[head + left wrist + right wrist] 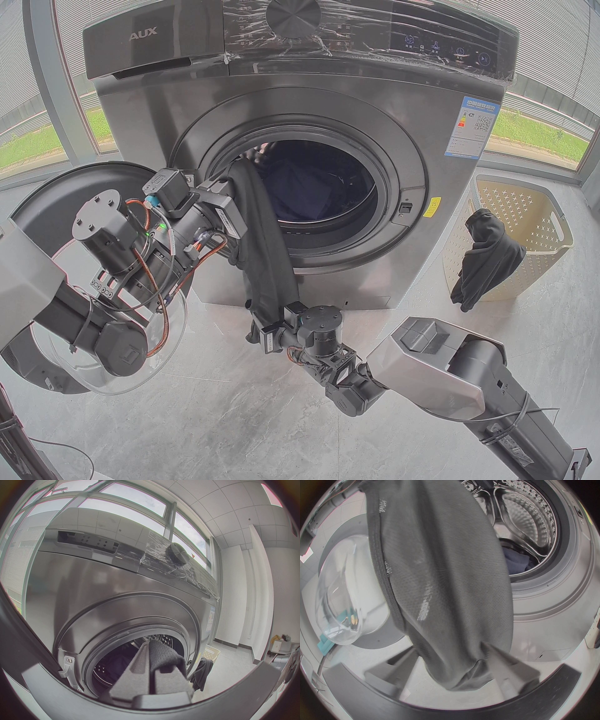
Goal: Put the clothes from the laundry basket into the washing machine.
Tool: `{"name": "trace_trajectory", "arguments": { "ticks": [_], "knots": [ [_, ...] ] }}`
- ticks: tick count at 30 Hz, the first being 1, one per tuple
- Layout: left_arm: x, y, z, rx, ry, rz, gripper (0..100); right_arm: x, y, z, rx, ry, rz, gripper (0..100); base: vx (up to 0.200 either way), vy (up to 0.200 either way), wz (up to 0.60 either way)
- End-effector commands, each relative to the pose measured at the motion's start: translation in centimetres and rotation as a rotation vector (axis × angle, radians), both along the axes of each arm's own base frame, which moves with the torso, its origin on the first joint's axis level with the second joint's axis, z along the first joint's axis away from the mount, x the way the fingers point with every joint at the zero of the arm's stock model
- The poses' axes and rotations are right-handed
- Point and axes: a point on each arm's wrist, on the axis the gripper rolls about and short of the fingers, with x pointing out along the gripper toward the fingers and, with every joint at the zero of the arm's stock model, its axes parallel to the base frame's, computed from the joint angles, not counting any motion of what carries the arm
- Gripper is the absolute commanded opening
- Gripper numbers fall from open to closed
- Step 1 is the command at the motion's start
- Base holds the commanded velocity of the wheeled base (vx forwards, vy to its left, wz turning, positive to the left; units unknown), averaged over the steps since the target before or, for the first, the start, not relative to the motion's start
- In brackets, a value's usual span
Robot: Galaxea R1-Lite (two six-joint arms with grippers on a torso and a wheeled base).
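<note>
A long dark grey garment (265, 250) hangs over the left rim of the washing machine's (350, 106) open drum mouth. My left gripper (230, 190) is shut on its top end, and in the left wrist view (153, 664) the fabric (164, 656) is pinched between the fingers. My right gripper (257, 331) sits at the garment's lower end, open, with the hanging cloth (440, 573) between its spread fingers (509, 670). Dark blue clothes (306, 187) lie inside the drum. A black garment (484, 256) drapes over the rim of the beige laundry basket (537, 225).
The washer door (69, 194) stands swung open on the left, its glass bowl (343, 598) close to my left arm. The basket stands on the floor right of the machine. Bare grey floor (206, 425) lies in front.
</note>
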Motion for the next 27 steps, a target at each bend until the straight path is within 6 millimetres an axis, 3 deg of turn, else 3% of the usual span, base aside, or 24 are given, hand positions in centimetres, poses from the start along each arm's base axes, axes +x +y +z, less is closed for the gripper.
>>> {"name": "trace_trajectory", "arguments": {
  "ticks": [1, 5, 10, 17, 19, 21, 27],
  "knots": [
    [0.0, 0.0, 0.0, -0.001, -0.001, 0.0, 0, 0.4, -0.3, -0.5, -0.002, 0.004, -0.011, 0, 0.0, 0.0, 0.0],
    [0.1, 0.2, 0.0, 0.0, 0.0, 0.005, 0, 0.1, -0.4, -0.3, 0.0, 0.008, -0.009, 0, 0.0, 0.0, 0.0],
    [0.3, 0.6, -0.1, -0.002, 0.003, 0.017, 0, -1.8, -2.6, 2.7, -0.017, 0.019, -0.011, 0, 0.0, 0.0, 0.0],
    [1.0, 2.0, -0.2, -0.004, 0.011, 0.061, 0, -5.3, -8.9, 8.2, -0.046, 0.005, -0.017, 0, 0.0, 0.0, 0.0],
    [1.0, 2.2, -0.3, -0.004, 0.013, 0.064, 0, -5.5, -9.7, 8.9, -0.04, -0.001, -0.014, 0, 0.0, 0.0, 0.0],
    [1.0, 2.6, -0.2, -0.005, 0.01, 0.073, 0, -6.2, -12.5, 10.6, -0.014, -0.031, -0.027, 0, 0.0, 0.0, 0.0],
    [-0.7, 3.8, 1.0, -0.012, 0.002, 0.08, 0, -9.0, -16.6, 13.9, 0.035, -0.085, -0.036, 0, 0.0, 0.0, 0.0]
  ]
}}
